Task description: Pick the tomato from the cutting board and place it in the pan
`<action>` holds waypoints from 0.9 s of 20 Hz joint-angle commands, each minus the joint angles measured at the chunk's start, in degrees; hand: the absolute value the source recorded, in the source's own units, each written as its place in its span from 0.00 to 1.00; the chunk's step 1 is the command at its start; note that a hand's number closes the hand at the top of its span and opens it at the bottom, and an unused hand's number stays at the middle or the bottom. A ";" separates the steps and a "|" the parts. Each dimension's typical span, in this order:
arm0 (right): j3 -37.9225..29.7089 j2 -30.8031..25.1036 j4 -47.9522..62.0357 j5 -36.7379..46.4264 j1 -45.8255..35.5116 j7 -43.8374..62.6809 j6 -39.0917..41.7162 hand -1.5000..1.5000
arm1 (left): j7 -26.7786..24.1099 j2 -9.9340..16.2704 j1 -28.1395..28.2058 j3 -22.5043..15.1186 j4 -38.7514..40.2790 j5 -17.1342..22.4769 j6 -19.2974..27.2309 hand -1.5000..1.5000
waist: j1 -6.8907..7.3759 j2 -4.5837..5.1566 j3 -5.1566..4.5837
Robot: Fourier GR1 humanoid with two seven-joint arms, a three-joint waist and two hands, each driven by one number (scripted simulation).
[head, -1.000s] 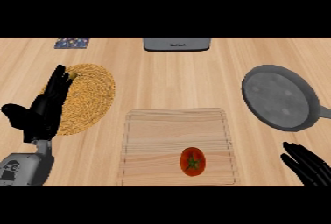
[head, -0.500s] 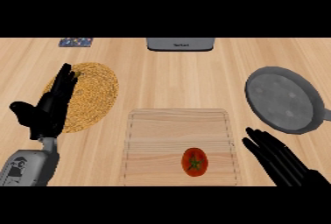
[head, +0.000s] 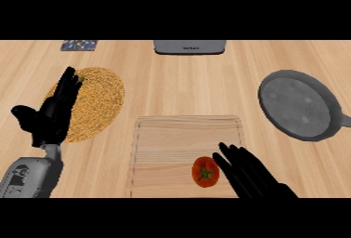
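Supporting surface: a light wooden counter (head: 192, 74) with lengthwise grain, filling the frame. Directly on it: a pale wooden cutting board (head: 179, 139) at lower centre; a round woven straw mat (head: 99, 102) at left; a grey pan (head: 298, 104) at right, near the frame edge, well apart from the board; a grey rectangular object (head: 190, 46) at top centre, partly cut off; a small dark patterned item (head: 79, 44) at upper left.

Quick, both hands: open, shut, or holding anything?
Left hand: open, holding nothing, resting over the woven mat.
Right hand: open, holding nothing, beside the tomato.
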 commanded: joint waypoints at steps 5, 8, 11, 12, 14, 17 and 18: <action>1.78 1.07 -1.98 11.88 0.14 7.33 1.82 0.00 | 1.24 0.15 0.27 2.19 -1.13 0.68 -1.01 0.50 | -0.13 0.07 0.12; 3.57 6.90 4.28 15.06 -1.16 8.81 3.03 0.00 | 2.21 -0.82 3.84 -0.03 -5.19 -1.80 -0.86 0.50 | 0.36 0.07 0.12; -3.16 5.94 9.78 8.51 -2.03 0.88 3.69 0.00 | -0.65 -3.69 2.35 -0.51 -2.56 -4.08 0.96 0.50 | 0.38 0.26 0.13; 1.53 10.27 9.08 12.27 -2.82 4.93 6.83 0.00 | 0.43 -0.90 2.96 2.28 -2.87 -1.37 -3.03 0.50 | 0.40 0.19 0.11; -1.35 11.64 12.36 9.58 -4.53 2.64 7.69 0.00 | -2.36 -2.12 -1.63 3.10 4.05 -2.25 -2.63 0.50 | 0.26 0.27 0.10; -1.41 12.51 16.66 9.66 -4.07 -0.30 7.95 0.00 | 0.05 -1.43 -2.98 3.67 3.42 -2.81 -2.73 0.50 | 0.29 0.25 0.11; 5.12 12.73 11.16 14.95 0.94 3.47 6.85 0.00 | 2.14 -1.58 2.69 2.12 -4.91 -3.20 -2.30 0.50 | 0.37 0.06 0.12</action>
